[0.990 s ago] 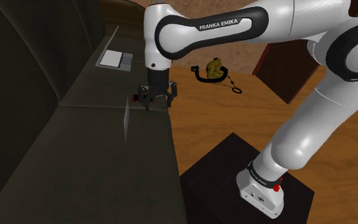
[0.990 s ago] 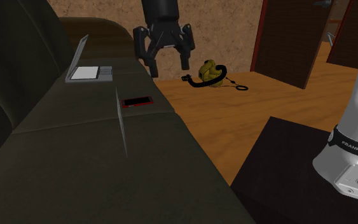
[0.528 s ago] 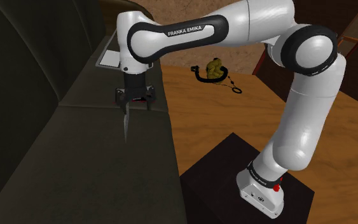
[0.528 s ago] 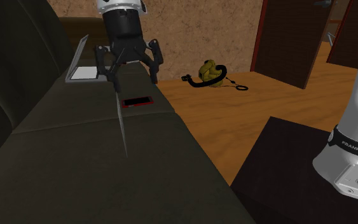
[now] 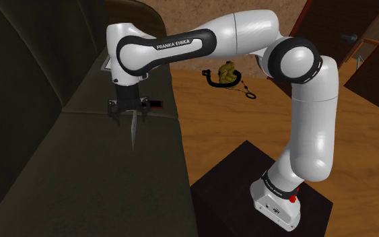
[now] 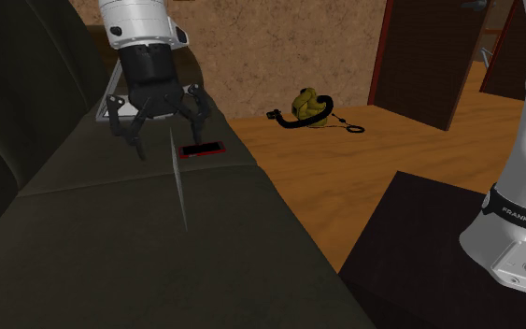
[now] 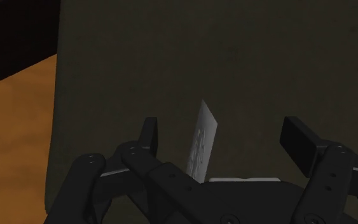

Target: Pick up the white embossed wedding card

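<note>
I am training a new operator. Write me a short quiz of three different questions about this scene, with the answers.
1. True or false: the gripper is open.
2. The card stands on its edge on: A) the floor, B) the sofa, C) the black box.
3. Fill in: in the wrist view, the card is ___ the two fingers and touches neither.
Key: 1 true; 2 B; 3 between.
</note>
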